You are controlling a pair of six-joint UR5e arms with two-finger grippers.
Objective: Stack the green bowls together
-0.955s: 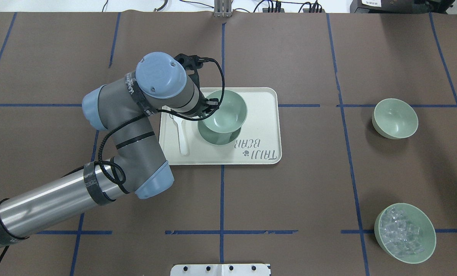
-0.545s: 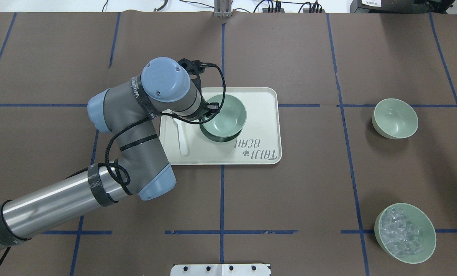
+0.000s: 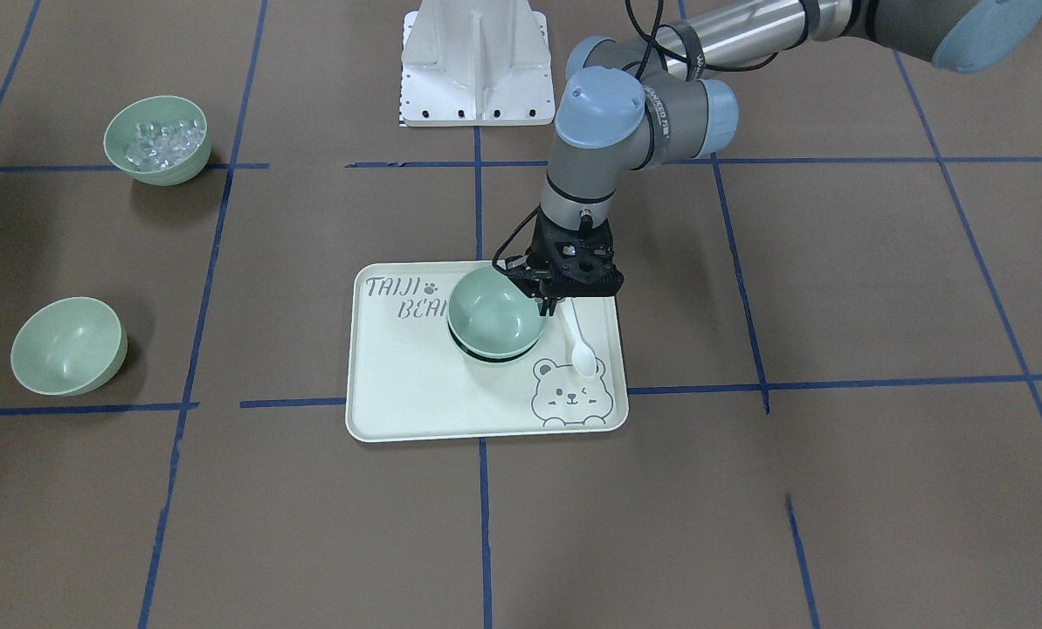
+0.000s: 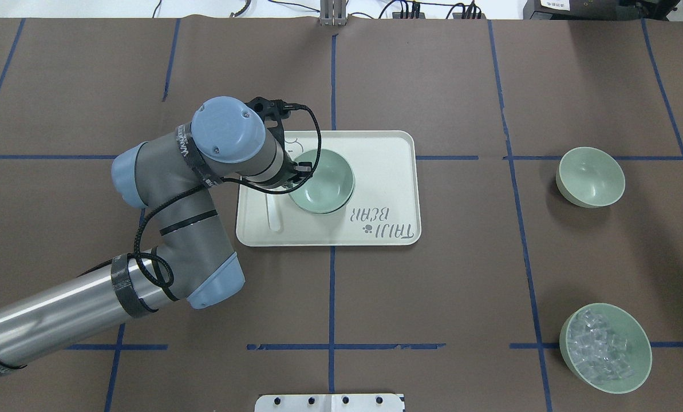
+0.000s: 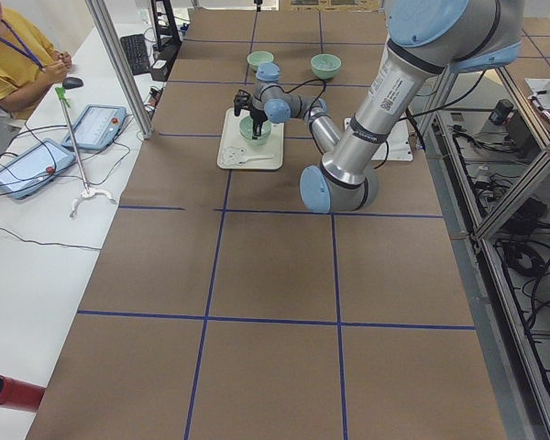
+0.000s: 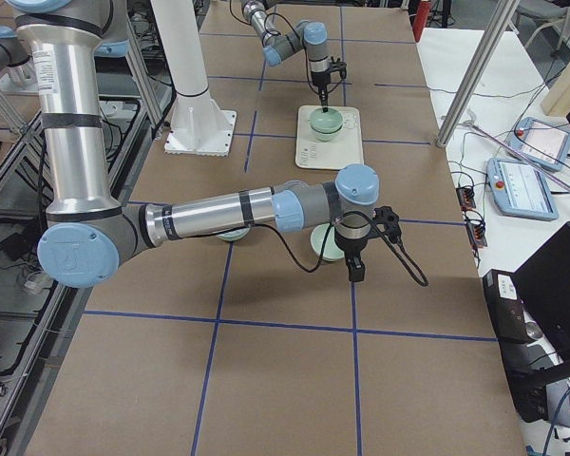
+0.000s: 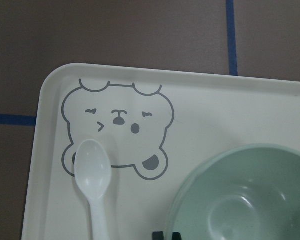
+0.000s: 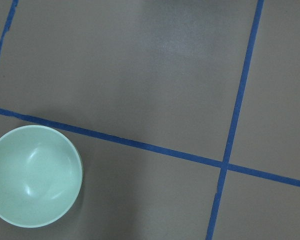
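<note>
The upper green bowl (image 3: pixel 496 313) has come down, nesting into the lower green bowl (image 3: pixel 496 352).

Left arm (image 4: pixel 60 312), lower left to centre of overhead view: brushed silver tube, grey joint housings, pale blue round caps with small screws. Black tape bands round tube, black cable looped along links, white lettering on black wrist strap. Left gripper (image 3: pixel 545 306): black, boxy, slim dark jaws. Right arm (image 6: pixel 209 214): same silver, grey and blue, with black cable trailing from wrist.
</note>
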